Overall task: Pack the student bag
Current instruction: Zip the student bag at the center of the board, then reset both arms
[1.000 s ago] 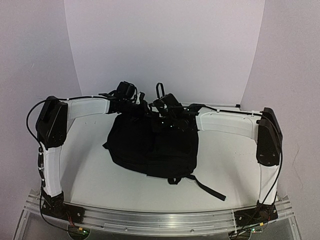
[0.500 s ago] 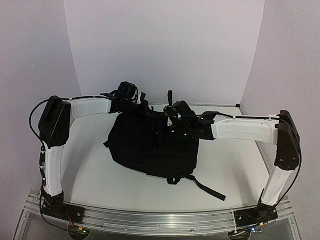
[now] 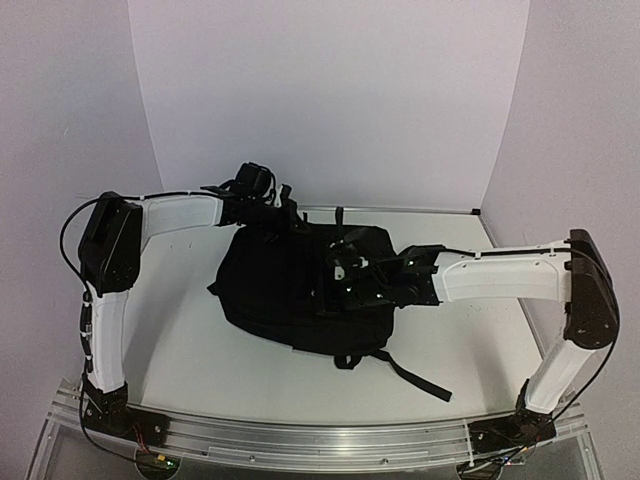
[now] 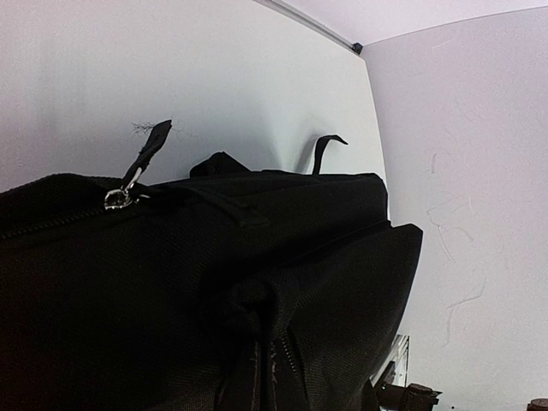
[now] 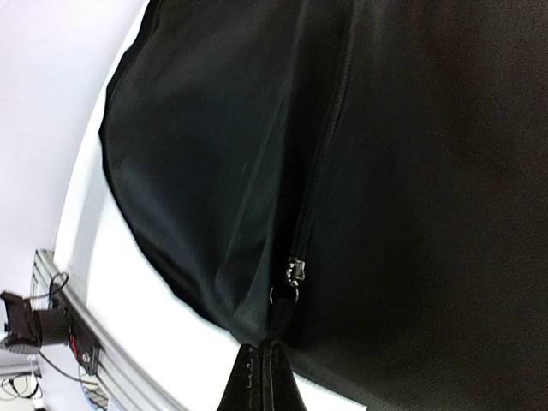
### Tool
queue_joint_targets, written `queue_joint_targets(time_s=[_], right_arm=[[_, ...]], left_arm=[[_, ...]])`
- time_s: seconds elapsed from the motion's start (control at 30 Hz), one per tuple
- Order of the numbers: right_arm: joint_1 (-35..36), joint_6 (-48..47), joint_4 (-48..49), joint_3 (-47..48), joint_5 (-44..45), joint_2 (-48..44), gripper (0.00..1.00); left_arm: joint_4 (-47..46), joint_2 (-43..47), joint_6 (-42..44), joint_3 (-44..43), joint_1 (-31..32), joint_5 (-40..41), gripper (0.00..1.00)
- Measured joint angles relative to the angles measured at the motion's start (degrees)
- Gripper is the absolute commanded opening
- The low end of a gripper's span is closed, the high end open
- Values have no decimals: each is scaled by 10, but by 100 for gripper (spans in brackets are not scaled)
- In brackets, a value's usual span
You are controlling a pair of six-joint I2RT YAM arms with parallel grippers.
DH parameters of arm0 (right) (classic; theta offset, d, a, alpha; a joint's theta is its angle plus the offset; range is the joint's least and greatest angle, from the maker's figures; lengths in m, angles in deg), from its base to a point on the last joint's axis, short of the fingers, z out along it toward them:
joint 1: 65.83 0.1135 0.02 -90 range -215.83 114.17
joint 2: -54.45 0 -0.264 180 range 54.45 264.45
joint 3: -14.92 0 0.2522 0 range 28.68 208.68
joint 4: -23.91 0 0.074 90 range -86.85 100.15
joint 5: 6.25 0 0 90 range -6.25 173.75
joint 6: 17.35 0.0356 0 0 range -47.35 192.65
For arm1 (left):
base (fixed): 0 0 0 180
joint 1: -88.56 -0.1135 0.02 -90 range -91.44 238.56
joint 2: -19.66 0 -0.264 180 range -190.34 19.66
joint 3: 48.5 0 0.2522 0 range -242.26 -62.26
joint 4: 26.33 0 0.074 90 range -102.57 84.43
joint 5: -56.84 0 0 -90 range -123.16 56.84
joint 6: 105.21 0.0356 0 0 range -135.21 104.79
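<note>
The bag [image 3: 300, 290] lies mid worktop [image 3: 180, 340]; the left hand [image 3: 270, 210] is clenched at its far edge, and the right hand [image 5: 264, 353] pinches a zip pull [image 5: 281, 321], which I think it should next drag along gently.

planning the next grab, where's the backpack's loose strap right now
In the top view the loose strap trails from the near right corner of the backpack across the table, toward the near edge.

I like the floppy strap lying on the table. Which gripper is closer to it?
Right. The right gripper is over the middle of the student bag, not far from the strap. The left gripper is at the bag's far left edge, farther away.
</note>
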Motion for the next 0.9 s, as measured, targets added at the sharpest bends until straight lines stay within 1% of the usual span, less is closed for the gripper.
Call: queue_joint_targets(time_s=[0.33,0.4,0.43,0.47,0.5,0.6,0.63,0.67,0.7,0.73,0.77,0.8,0.9], right_arm=[[21,28,12,-19,16,-10,0],[23,30,13,-20,22,-10,0],[24,31,14,-20,25,-10,3],[25,31,14,-20,29,-11,10],[26,31,14,-20,33,-12,20],[33,27,5,-20,40,-24,55],[37,23,1,-20,43,-31,62],[41,22,-3,-20,47,-39,74],[44,14,-9,-18,53,-46,82],[47,9,-16,-13,60,-52,89],[49,3,-22,-6,68,-56,96],[50,-6,-27,3,76,-57,98],[40,-24,-38,25,98,-58,98]], left_arm=[[5,-4,4,-3,-2,-9,0],[5,-4,6,-3,-2,-11,3],[5,-4,7,-3,-2,-11,7],[5,-4,11,-3,-3,-12,11],[5,-4,14,-3,-3,-12,19],[-3,-4,26,-3,-5,-7,49],[-9,-3,30,-1,-6,-3,56],[-16,0,34,2,-8,2,65],[-19,6,39,10,-10,6,72],[-22,15,47,19,-13,11,79],[-21,26,55,29,-14,16,85],[-19,38,60,39,-16,22,88],[-7,85,86,69,-24,44,95]])
